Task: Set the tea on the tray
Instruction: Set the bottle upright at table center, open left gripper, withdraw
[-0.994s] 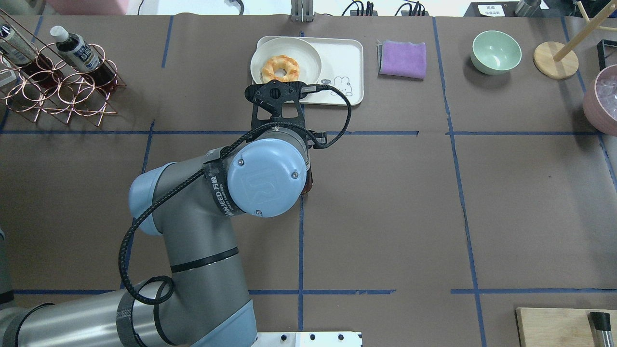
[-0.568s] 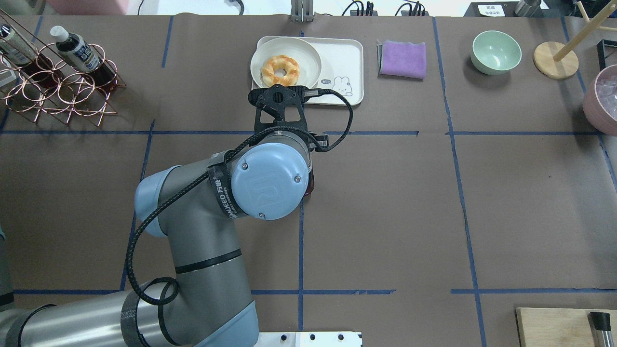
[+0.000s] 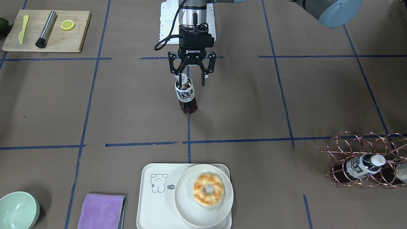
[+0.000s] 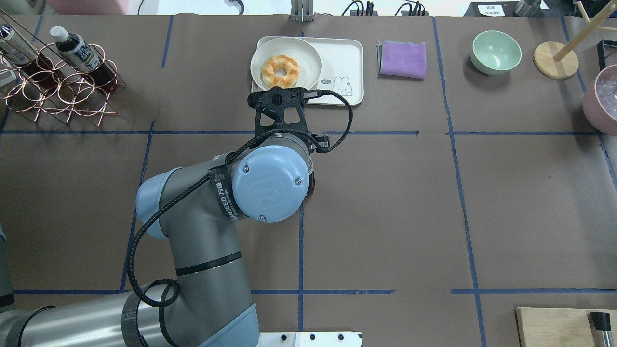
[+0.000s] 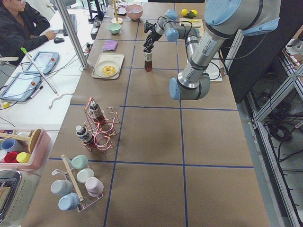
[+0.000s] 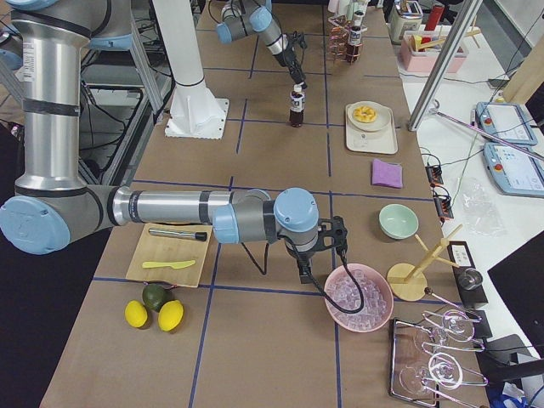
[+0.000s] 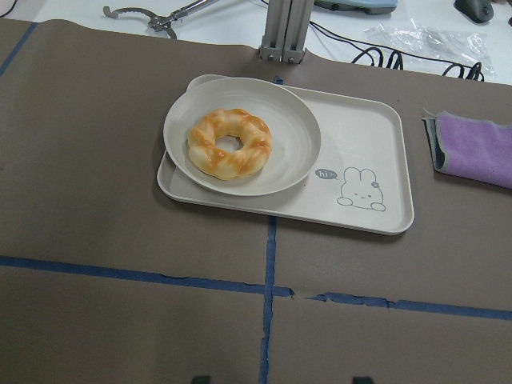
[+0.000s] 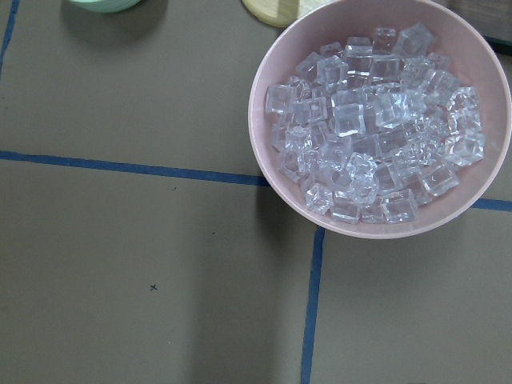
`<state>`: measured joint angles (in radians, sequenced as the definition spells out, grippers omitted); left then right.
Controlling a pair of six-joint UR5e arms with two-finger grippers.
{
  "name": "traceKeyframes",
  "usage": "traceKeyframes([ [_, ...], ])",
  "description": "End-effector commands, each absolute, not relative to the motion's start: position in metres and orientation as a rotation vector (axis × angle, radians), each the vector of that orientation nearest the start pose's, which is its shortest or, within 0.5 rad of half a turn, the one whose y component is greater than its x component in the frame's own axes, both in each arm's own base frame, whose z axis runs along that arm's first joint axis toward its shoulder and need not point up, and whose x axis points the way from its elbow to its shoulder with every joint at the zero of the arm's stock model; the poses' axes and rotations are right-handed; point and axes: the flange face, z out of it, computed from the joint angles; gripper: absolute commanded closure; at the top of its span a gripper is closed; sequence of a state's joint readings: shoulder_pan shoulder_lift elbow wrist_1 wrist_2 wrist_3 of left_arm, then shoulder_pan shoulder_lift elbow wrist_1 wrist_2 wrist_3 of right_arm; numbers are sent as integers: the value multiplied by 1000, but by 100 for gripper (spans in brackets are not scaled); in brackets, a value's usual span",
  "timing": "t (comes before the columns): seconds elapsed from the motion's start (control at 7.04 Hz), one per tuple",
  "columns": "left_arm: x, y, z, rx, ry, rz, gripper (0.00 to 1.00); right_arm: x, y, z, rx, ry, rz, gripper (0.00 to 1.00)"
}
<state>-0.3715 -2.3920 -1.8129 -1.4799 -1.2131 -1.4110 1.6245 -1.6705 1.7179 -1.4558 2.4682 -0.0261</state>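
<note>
Farthest toward the robot's right, the right pincer point(image 6: 304, 270) hangs just beside a round pink bowl point(image 8: 376, 230) heaped with clear ice cubes; only a side camera shows it, its jaws open. Seen from across the brown-papered tabletop point(image 3: 286, 105) and read from that view's left, a rectangular wooden board point(image 3: 76, 39) carries a yellow plastic knife point(image 3: 23, 29), a metal cylinder with a black end point(image 3: 46, 28) and a lemon slice point(image 3: 67, 24). At the near edge sit a pale green round bowl point(image 3: 17, 210) and, beside it, a folded purple cloth point(image 3: 101, 211). Next comes the off-white rectangular plastic tray point(image 3: 152, 206) with its line-drawn bear, holding a round cream plate point(image 3: 190, 213) on which an orange-and-cream ring doughnut point(image 3: 208, 189) lies. The small clear plastic tea bottle point(image 3: 186, 95) of dark brown liquid, white-capped with a white and dark-blue label, stands upright on the tabletop on a blue tape line, well apart from the tray, between it and the robot's base. The left pincer point(image 3: 191, 83) points down at a slant over it with jaws spread wider than the bottle: the cap sits between the fingers, close to one, while the other is clear of the label, so nothing is gripped. Far right, a copper wire rack point(image 3: 349, 143) holds another such bottle point(image 3: 361, 167) lying on its side.
</note>
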Motion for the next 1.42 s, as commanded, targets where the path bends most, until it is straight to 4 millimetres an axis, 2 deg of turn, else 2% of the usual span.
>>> traceKeyframes([
  [0.0,524,-383,72,578,865,-368,0,80,-455,611,188,-888,-48,0],
  [0.14,515,-381,67,583,875,-363,0,80,-457,607,197,-888,-52,0],
  [0.28,494,-375,62,572,905,-335,0,80,-459,595,220,-884,-64,0],
  [0.43,462,-385,84,535,876,-289,0,80,-462,585,238,-880,-74,0],
  [0.57,421,-397,121,540,826,-226,0,77,-463,573,258,-875,-91,0],
  [0.71,385,-416,146,597,754,-161,0,73,-473,553,284,-877,-114,0],
  [0.85,349,-424,172,622,696,-117,0,70,-492,527,317,-872,-120,0],
  [1.14,284,-432,227,489,683,-87,0,15,-522,449,307,-884,-27,0],
  [1.28,250,-435,258,435,661,-33,0,-32,-527,404,313,-908,-49,0],
])
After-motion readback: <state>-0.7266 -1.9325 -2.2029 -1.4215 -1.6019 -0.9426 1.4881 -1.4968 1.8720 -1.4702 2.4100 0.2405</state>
